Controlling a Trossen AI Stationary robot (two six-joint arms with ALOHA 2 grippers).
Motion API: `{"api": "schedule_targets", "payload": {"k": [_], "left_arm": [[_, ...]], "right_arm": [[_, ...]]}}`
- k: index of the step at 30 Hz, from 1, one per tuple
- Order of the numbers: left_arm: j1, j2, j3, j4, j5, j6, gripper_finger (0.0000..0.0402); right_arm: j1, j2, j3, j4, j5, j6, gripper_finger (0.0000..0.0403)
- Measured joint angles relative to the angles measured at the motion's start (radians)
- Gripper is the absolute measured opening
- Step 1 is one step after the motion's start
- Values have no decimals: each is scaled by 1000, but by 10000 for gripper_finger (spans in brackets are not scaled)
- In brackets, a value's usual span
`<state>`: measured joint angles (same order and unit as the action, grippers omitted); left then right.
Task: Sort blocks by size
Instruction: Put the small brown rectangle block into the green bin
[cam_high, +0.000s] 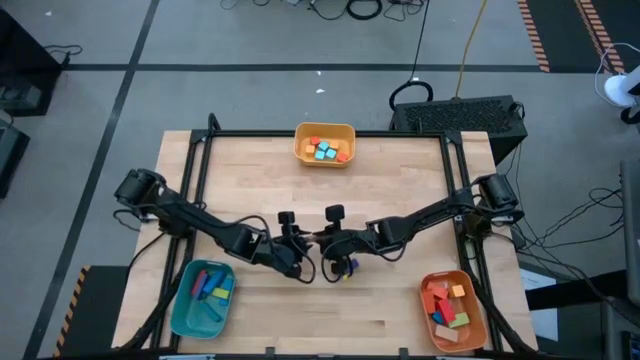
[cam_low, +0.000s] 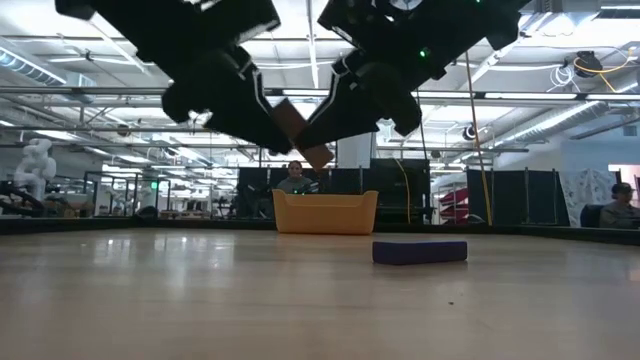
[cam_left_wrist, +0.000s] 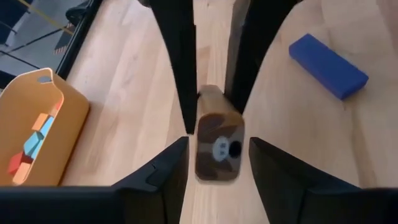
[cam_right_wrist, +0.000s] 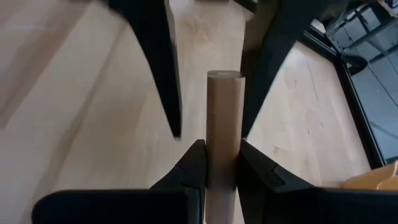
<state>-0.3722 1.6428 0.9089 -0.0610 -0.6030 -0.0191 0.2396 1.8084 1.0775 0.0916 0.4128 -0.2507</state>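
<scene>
A tan wooden bar hangs tilted above the table's middle, between my two grippers. My right gripper is shut on it. My left gripper faces it from the table's left, open. Its fingers stand on either side of the bar's free end, which bears a printed face, with a narrow gap on each side. A dark blue brick lies flat on the table just nearer than the grippers and shows in the low view too. My right gripper pinches the tan bar by its two long sides between its two fingers. The fingers cross the bar, slanting down from the table's right. The bar sticks out past the fingertips and hangs clear of the table; its two ends show on either side of the fingers.
A yellow tray of small cubes stands at the far edge in the middle. A teal tray with long pieces is near left, and an orange tray with bricks is near right. Bare tabletop lies between them.
</scene>
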Motion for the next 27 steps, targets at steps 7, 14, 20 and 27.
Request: {"api": "schedule_targets", "payload": {"k": [7,14,20,27], "left_arm": [[0,19,0,48,-4,27,150],[0,12,-1,48,-4,53,148],[-1,8,2,68,-4,63,148],[3,8,2,58,-3,88,147]], "right_arm": [[0,0,0,-1,-1,0,44],[0,-2,1,-19,0,1,44],[-2,0,0,-52,0,13,44],[-5,0,0,-65,1,34,44]]}}
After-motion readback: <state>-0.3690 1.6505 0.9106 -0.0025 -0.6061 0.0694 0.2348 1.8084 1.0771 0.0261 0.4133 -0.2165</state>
